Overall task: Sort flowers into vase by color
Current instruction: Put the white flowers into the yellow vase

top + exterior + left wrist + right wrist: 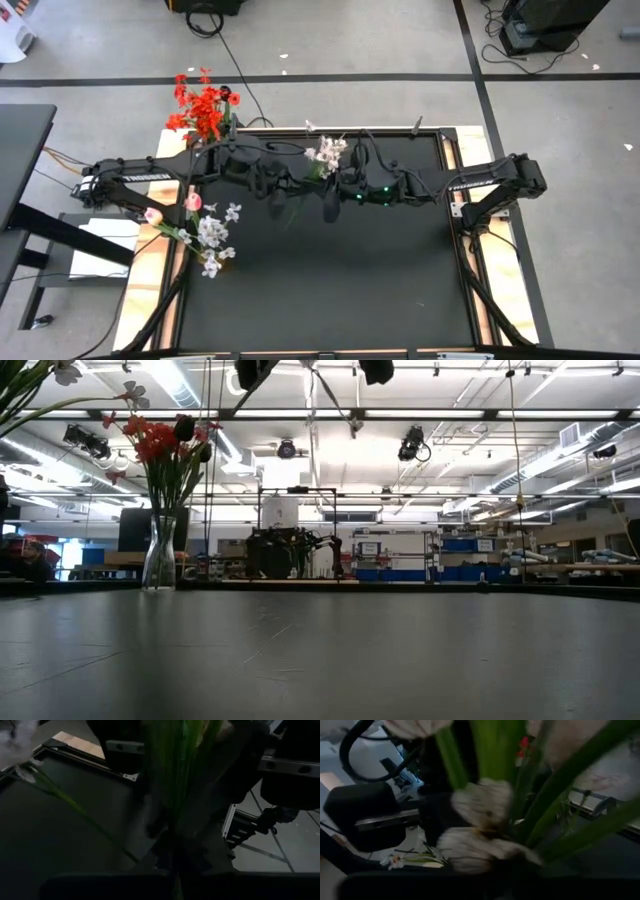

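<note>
The dark worktop (330, 270) fills the middle of the high view, with both arms reaching in over its upper part and meeting near the centre. The left gripper (278, 196) comes from the left edge, its jaws clenched on green stems that fill the left wrist view. The right gripper (332, 192) comes from the right, just beside it; how its jaws stand I cannot tell, though pale blossoms and green stems crowd the right wrist view. A bunch of white and pale pink flowers (326, 155) sits between the two grippers. At the upper left corner of the worktop, red flowers (203, 106) stand in a clear glass vase (159, 555). At the left edge stand more white and pink flowers (205, 232).
</note>
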Robot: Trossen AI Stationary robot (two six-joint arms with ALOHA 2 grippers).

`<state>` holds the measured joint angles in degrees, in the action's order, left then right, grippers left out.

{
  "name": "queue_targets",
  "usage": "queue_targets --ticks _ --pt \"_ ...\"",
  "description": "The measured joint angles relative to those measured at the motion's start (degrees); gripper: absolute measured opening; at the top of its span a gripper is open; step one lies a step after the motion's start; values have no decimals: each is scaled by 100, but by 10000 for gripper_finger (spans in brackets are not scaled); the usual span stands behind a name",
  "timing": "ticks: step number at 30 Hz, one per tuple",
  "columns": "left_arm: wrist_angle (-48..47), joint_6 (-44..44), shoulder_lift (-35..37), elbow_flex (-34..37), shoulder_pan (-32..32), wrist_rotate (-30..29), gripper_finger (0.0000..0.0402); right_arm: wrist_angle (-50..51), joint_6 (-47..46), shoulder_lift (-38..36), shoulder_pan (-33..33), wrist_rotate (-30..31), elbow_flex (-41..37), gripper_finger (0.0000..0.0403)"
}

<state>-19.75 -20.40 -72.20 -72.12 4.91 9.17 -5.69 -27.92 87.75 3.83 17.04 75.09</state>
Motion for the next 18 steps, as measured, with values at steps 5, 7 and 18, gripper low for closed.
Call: queue_targets --ticks 5,7,18 --pt "3 4 -2 0 -5 13 49 -3 604 -46 -27 -297 0 18" --pt "-42 5 -2 0 -2 13 78 0 821 -71 -59 -385 0 16" --pt "-258 52 0 -7 -2 32 221 233 1005 -425 -439 -1412 -4 15"
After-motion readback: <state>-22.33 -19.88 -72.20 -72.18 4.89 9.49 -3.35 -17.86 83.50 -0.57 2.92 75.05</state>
